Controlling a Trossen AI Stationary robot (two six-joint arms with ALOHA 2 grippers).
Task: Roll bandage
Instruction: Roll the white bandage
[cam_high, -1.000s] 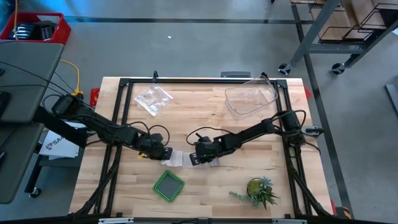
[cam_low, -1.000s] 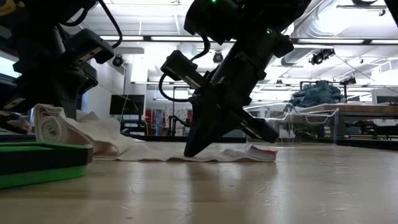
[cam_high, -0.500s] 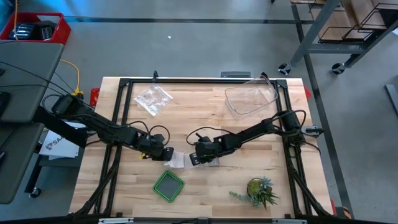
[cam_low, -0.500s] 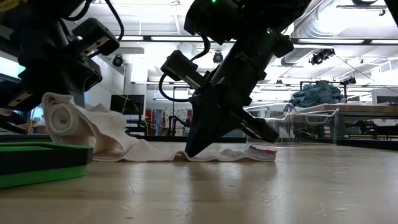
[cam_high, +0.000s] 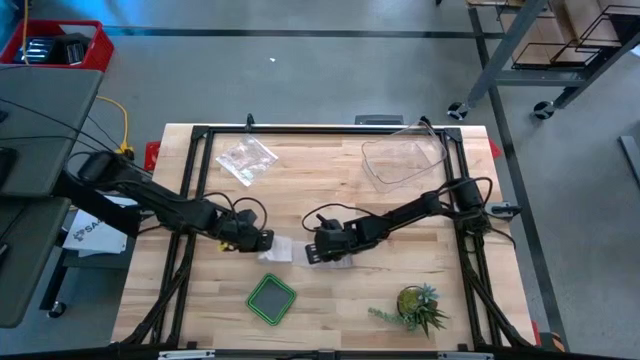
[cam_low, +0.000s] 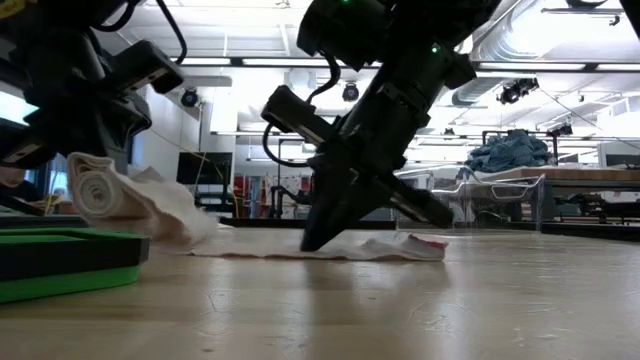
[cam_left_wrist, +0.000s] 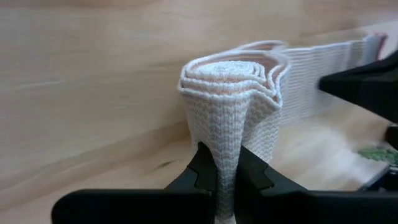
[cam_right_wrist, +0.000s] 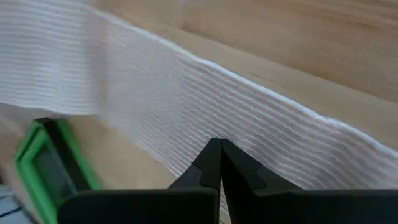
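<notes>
The bandage is a white gauze strip, partly wound into a roll (cam_left_wrist: 233, 81). The roll hangs just above the table at mid-left, with my left gripper (cam_high: 260, 241) shut on it. From the roll the strip (cam_low: 250, 240) runs down onto the table and lies flat toward its free end (cam_low: 425, 246). My right gripper (cam_high: 313, 255) is shut, its tips down on the flat strip (cam_right_wrist: 186, 106) near the table's middle. My left gripper pinches the roll's flattened side (cam_left_wrist: 226, 163) between its two fingers, coming slanting down from the table's left. The roll (cam_low: 95, 188) is lifted clear of the table, its spiral end facing the near edge, and the strip trails off it to the table. My right gripper presses its shut fingertips (cam_low: 312, 240) down on the flat strip (cam_right_wrist: 249, 134), slanting down from the table's right. The strip lies on the table under the tips.
A green square tray (cam_high: 271, 298) lies near the front, just ahead of the roll. A small potted plant (cam_high: 415, 308) stands front right. A clear tub (cam_high: 403, 160) sits far right and a crinkly plastic bag (cam_high: 246, 158) far left. Black frame rails (cam_high: 196, 180) border the table.
My left gripper has raised the roll a little, and the strip between the roll and my right gripper lies flatter than before. My right gripper has stayed pressed on the strip.
</notes>
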